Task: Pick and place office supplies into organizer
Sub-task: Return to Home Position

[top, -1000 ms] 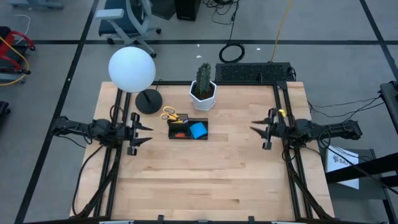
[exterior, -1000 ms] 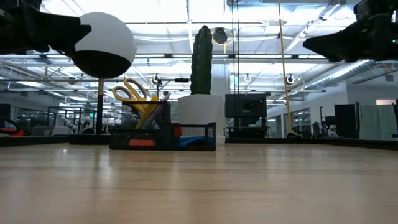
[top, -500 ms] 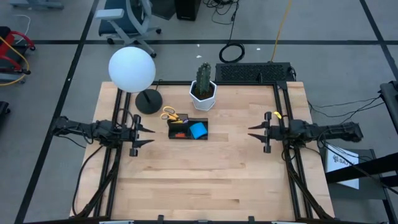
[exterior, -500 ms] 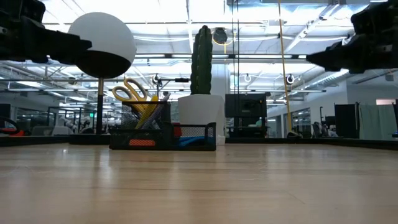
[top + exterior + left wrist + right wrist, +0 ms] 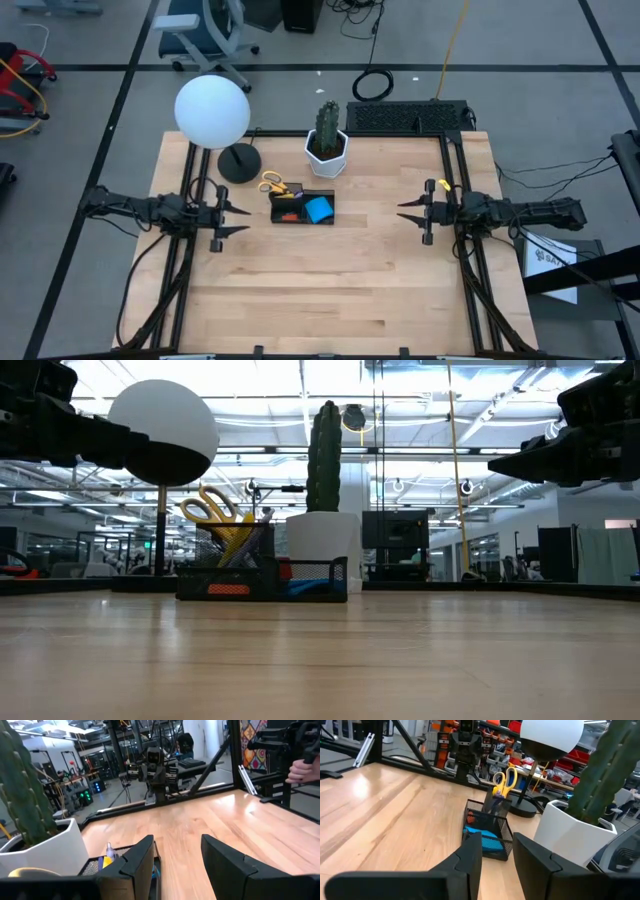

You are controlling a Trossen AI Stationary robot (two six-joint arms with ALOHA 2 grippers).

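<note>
The black mesh organizer (image 5: 302, 207) stands on the table in front of the cactus pot. In it are yellow-handled scissors (image 5: 272, 185), standing upright (image 5: 215, 510), a blue sticky-note pad (image 5: 318, 209) and a red-orange piece (image 5: 287, 216). A pen (image 5: 107, 855) also stands in it. My left gripper (image 5: 236, 218) hovers level to the organizer's left, open and empty (image 5: 177, 865). My right gripper (image 5: 408, 213) hovers level to the organizer's right, open and empty (image 5: 497, 852). Both point at the organizer from a distance.
A white hexagonal pot (image 5: 326, 155) with a tall cactus (image 5: 323, 460) stands just behind the organizer. A lamp with a white globe (image 5: 212, 110) and a round black base (image 5: 238, 163) stands at the far left. A black keyboard (image 5: 408, 117) lies at the far edge. A person's hand (image 5: 305, 767) shows beyond the table.
Both grippers have tipped their fingers downward until they point level, and hang a little lower in the low view. The right one has also straightened toward the organizer. Neither has opened or shut. The organizer and its contents have stayed put.
</note>
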